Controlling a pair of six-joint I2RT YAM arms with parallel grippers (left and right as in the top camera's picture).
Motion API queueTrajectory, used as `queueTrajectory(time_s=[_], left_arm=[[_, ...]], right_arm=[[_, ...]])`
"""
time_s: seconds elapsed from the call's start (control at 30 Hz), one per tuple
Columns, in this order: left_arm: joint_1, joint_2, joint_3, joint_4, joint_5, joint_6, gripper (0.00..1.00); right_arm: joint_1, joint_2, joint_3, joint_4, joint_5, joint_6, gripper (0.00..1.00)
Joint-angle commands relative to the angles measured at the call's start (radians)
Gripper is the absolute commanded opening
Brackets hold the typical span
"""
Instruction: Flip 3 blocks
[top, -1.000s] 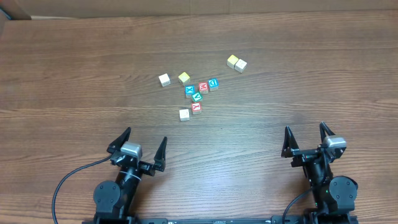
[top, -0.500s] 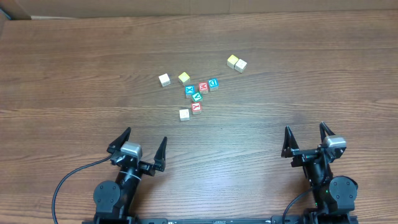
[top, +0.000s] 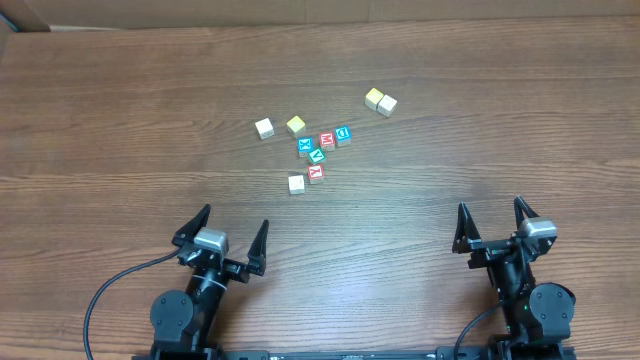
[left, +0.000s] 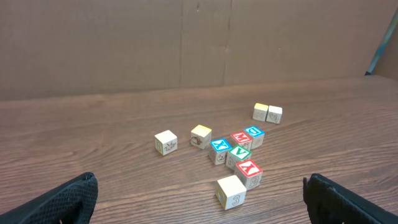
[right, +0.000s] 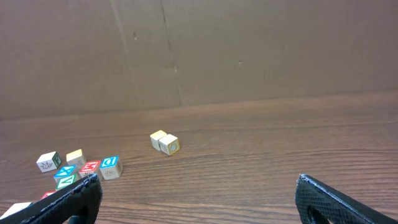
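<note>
Both tools are at the near edge of the wooden table (top: 120, 100). The left gripper (top: 236, 216) and the right gripper (top: 490, 204) each have their jaws spread wide and hold nothing. The blocks lie mid-table, well apart from both. The blue D block (top: 343, 134) sits just beside the red-letter block (top: 327, 139). The plain whitish block (top: 296, 184) lies nearest the left gripper, just beside a second red-faced block (top: 316, 172). The blue X block (top: 305, 146) and green V block (top: 316, 156) sit touching between these. A yellow-topped block (top: 295, 125) lies beyond them. 2 more cubes form a touching pair (top: 380, 101) farther off.
</note>
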Motion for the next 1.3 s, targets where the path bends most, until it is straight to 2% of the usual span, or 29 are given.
queueTrajectory(time_s=[0.0,0.4,0.5,0.63,0.73,0.83,0.93,1.13,1.27], left_arm=[[-0.006,-0.010,-0.004,0.003,0.012,-0.011,1.00],[-0.006,-0.010,-0.004,0.003,0.012,-0.011,1.00],[-0.006,-0.010,-0.004,0.003,0.012,-0.011,1.00],[-0.006,-0.010,-0.004,0.003,0.012,-0.011,1.00],[-0.006,-0.010,-0.004,0.003,0.012,-0.011,1.00],[-0.006,-0.010,-0.004,0.003,0.012,-0.011,1.00],[-0.006,-0.010,-0.004,0.003,0.012,-0.011,1.00],[-0.006,-0.010,-0.004,0.003,0.012,-0.011,1.00],[-0.006,-0.010,-0.004,0.003,0.012,-0.011,1.00]], right_arm=[[-0.001,-0.004,-0.011,0.005,0.010,0.005,1.00],[-0.001,-0.004,-0.011,0.006,0.010,0.005,1.00],[-0.001,-0.004,-0.011,0.057,0.003,0.005,1.00],[-0.001,-0.004,0.013,0.169,-0.163,0.009,1.00],[-0.001,0.004,0.094,0.169,-0.187,0.080,1.00],[-0.001,0.065,0.220,0.078,-0.187,0.086,1.00],[-0.001,0.202,0.391,-0.061,-0.202,0.085,1.00],[-0.001,0.625,0.778,-0.382,-0.435,0.082,1.00],[-0.001,0.929,1.022,-0.687,-0.612,0.083,1.00]])
